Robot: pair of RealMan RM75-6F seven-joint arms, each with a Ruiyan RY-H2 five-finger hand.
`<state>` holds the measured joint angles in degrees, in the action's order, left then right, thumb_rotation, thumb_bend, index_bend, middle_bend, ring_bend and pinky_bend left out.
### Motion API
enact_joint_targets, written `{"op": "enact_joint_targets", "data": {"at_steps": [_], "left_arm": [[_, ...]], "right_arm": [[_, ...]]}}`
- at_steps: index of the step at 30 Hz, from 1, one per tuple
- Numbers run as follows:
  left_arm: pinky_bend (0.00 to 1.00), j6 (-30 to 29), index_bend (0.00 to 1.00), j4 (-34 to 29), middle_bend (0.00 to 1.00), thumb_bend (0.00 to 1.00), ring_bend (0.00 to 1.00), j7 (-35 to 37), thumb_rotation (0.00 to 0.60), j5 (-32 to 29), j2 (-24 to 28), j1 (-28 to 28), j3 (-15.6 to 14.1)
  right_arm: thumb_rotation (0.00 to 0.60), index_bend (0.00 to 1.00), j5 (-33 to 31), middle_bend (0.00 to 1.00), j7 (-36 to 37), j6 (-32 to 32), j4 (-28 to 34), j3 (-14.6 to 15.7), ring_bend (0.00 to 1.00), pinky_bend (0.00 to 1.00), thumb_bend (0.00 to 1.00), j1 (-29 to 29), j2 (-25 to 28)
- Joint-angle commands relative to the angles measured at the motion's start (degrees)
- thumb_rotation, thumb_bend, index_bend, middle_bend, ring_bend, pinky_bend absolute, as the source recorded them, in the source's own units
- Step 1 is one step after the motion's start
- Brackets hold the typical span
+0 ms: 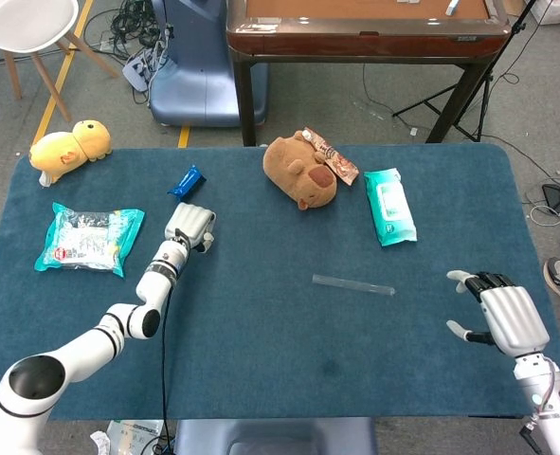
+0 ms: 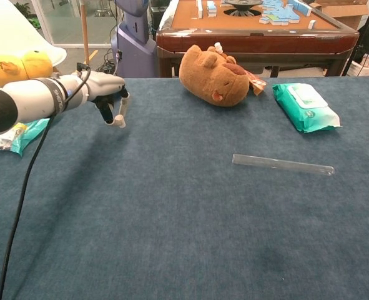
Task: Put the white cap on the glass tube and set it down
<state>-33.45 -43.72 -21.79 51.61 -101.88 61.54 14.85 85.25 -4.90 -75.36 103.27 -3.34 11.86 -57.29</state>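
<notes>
The clear glass tube lies flat on the blue table cloth right of centre, also seen in the chest view. My left hand hovers over the left half of the table, near the blue packet. In the chest view, the left hand pinches a small white cap at its fingertips, a little above the cloth. My right hand hovers at the table's right front, fingers apart and empty, well right of the tube. The chest view does not show it.
A brown plush toy and a green wipes pack lie behind the tube. A blue packet, a teal snack bag and a yellow plush sit on the left. A wooden table stands beyond the far edge.
</notes>
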Motion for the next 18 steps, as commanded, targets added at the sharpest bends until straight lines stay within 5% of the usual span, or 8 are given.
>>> {"op": "enact_joint_targets", "data": {"at_steps": [1,7,13,18], "left_arm": [[1.00,-4.08,0.53,-12.64,1.00,0.28,1.00,2.08,0.600,1.39,7.62,-3.71,0.22],[1.00,-9.36,0.53,-28.09,1.00,0.28,1.00,0.08,0.600,2.48,15.97,-7.69,-1.98],[1.00,-13.60,0.53,-39.63,1.00,0.28,1.00,-1.72,0.600,3.04,22.13,-10.51,-3.89],[1.00,-16.15,0.53,-46.08,1.00,0.29,1.00,-2.69,0.600,3.80,25.37,-12.09,-5.24]], "right_arm": [[0.600,0.26,-1.06,0.44,-2.35,1.91,1.17,-0.69,0.33,0.30,0.19,1.50,-0.03],[0.600,0.30,-4.37,0.50,-8.53,6.21,2.95,-2.72,0.46,0.43,0.22,5.35,-1.37],[0.600,0.37,-9.13,0.70,-14.24,11.26,2.75,-4.55,0.75,0.77,0.24,9.86,-4.12],[0.600,0.42,-14.41,0.81,-18.34,16.05,1.93,-5.14,0.88,0.89,0.24,13.48,-6.36]]}}
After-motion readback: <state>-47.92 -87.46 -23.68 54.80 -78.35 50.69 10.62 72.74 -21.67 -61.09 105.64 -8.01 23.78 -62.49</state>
